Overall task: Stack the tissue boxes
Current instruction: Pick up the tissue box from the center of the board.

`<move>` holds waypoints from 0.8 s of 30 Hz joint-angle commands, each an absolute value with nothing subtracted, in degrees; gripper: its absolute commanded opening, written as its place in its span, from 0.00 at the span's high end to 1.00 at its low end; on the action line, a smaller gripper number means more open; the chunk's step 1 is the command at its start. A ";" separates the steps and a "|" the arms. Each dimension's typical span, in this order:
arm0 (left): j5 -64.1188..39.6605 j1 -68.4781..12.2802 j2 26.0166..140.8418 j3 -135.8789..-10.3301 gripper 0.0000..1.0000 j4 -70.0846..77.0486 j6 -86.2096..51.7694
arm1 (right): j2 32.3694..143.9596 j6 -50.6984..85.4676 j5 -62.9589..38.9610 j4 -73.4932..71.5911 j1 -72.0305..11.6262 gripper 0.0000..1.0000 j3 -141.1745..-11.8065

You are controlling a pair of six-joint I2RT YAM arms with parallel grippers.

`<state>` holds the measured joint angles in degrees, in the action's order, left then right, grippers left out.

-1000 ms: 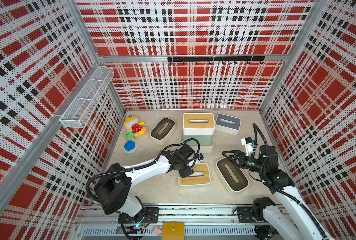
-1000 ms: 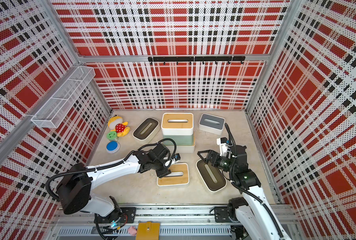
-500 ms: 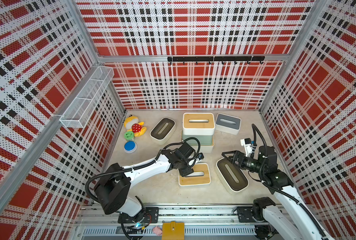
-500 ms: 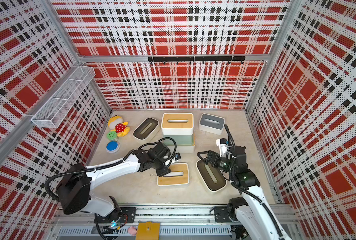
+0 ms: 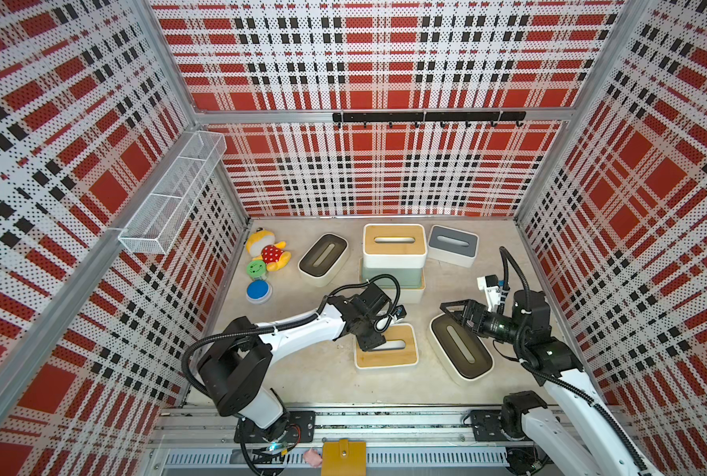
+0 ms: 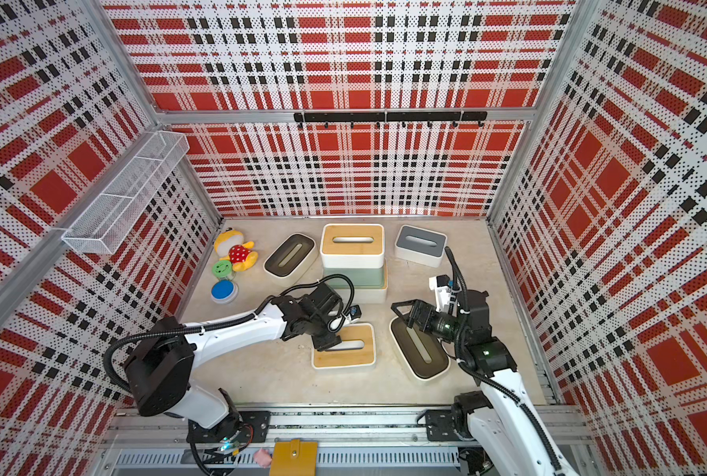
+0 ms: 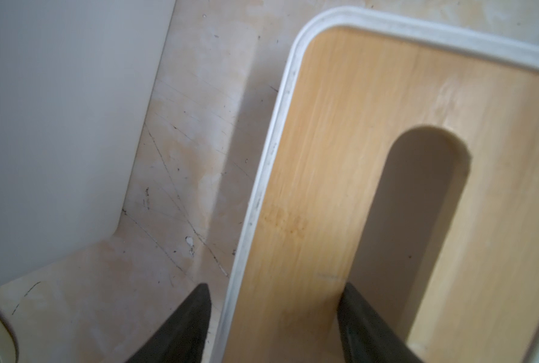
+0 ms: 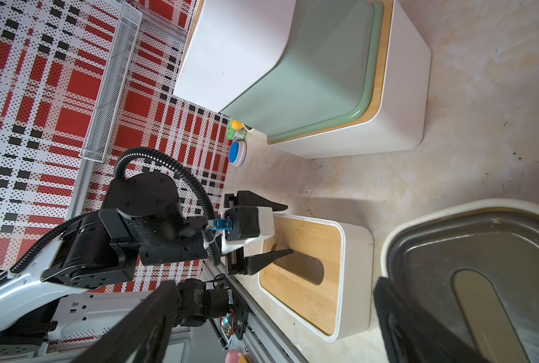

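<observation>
Nothing much has moved. 3 tissue boxes (image 5: pixel 394 245) sit stacked at 12 o'clock; 4 wait. Open left gripper (image 8: pixel 290 229) straddles the wood-lid box (image 5: pixel 397 350) wall; right gripper (image 5: pixel 446 316) open, empty.

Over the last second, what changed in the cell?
Almost nothing moved. The left claw still straddles the back wall of the near wood-lid box, one finger in its slot, not clamped. The right claw still hovers open above the near olive-lid box. Nothing else shifted.
</observation>
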<state>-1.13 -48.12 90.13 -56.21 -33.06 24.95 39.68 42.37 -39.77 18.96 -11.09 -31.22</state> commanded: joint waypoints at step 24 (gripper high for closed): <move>-3.16 -49.45 95.54 -58.71 0.45 -33.93 22.68 | 39.20 42.63 -40.43 15.64 -10.81 0.00 -30.04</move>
